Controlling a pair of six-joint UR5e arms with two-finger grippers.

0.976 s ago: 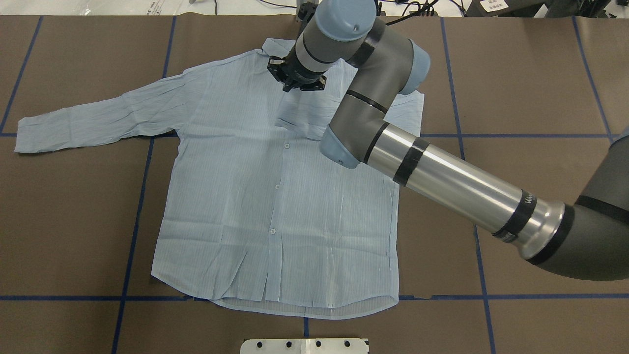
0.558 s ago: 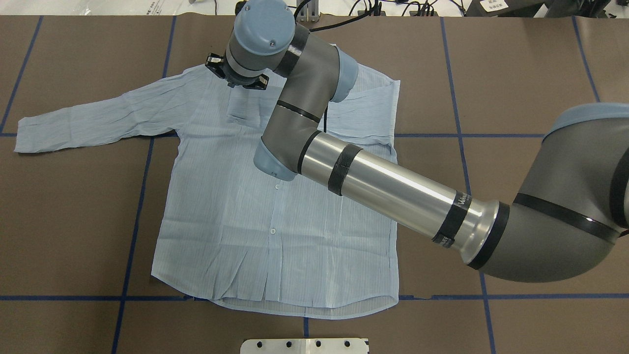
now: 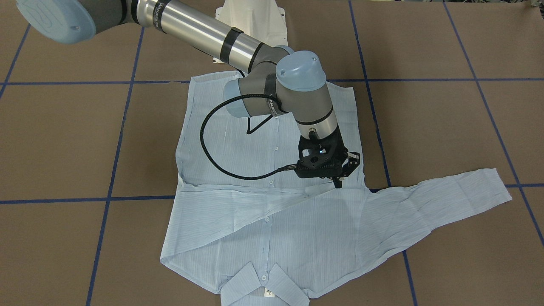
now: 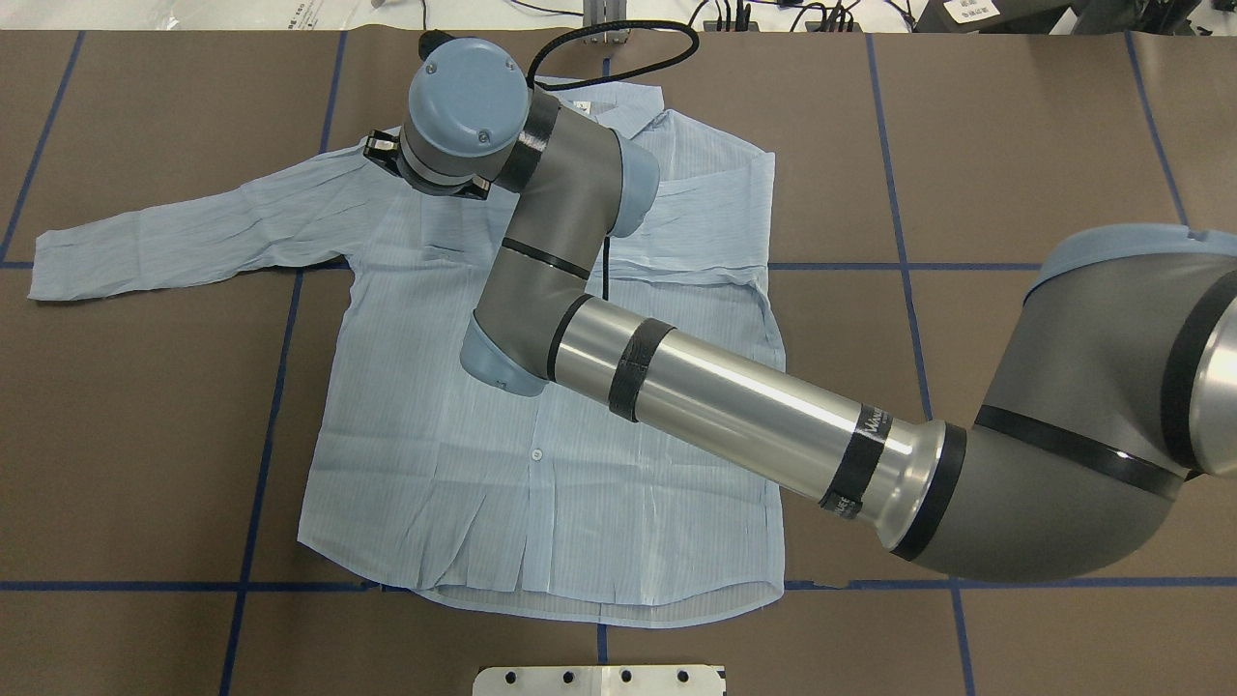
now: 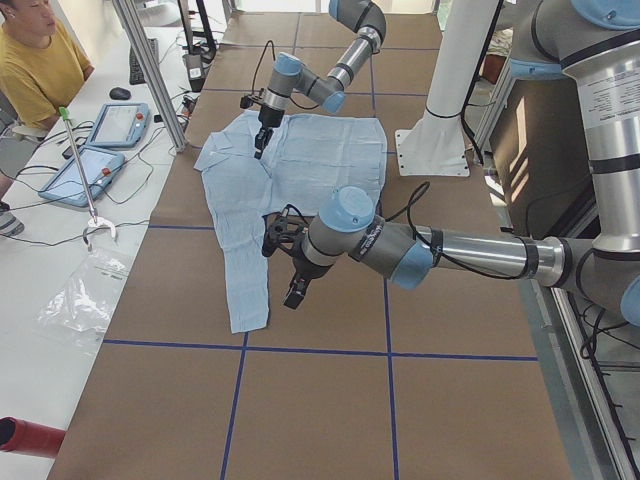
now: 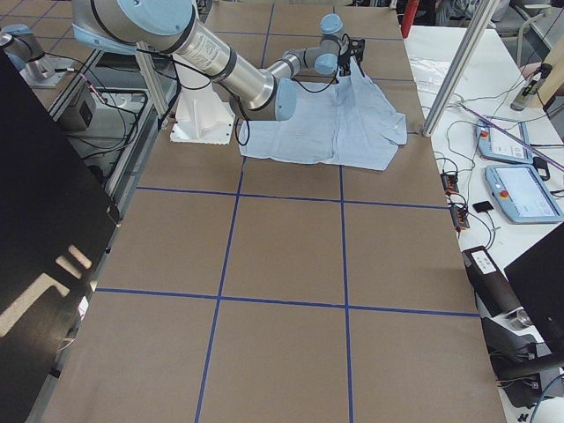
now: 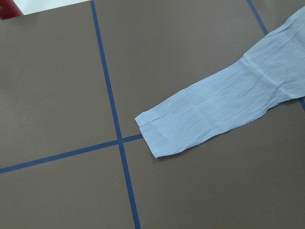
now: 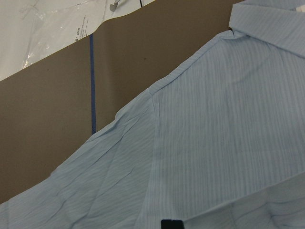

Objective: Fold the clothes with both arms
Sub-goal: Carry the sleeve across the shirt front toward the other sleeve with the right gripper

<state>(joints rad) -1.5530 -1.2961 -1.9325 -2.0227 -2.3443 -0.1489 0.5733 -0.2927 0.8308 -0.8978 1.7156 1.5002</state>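
I'm counting one shirt (image 4: 454, 474), one left arm (image 5: 480, 250) and one right arm (image 4: 734, 416). The shirt is lying flat on the table (image 4: 1015, 145), one sleeve (image 4: 164, 237) spread to the overhead view's left, the folded sleeve (image 3: 238, 212) crossing the chest. The left gripper (image 5: 297, 290) is hovering beside the spread sleeve. The right gripper (image 3: 338, 182) is sitting at the folded sleeve's end, farther left than 0.6 seconds ago. I cannot tell the left gripper's finger state; the right gripper is closed.
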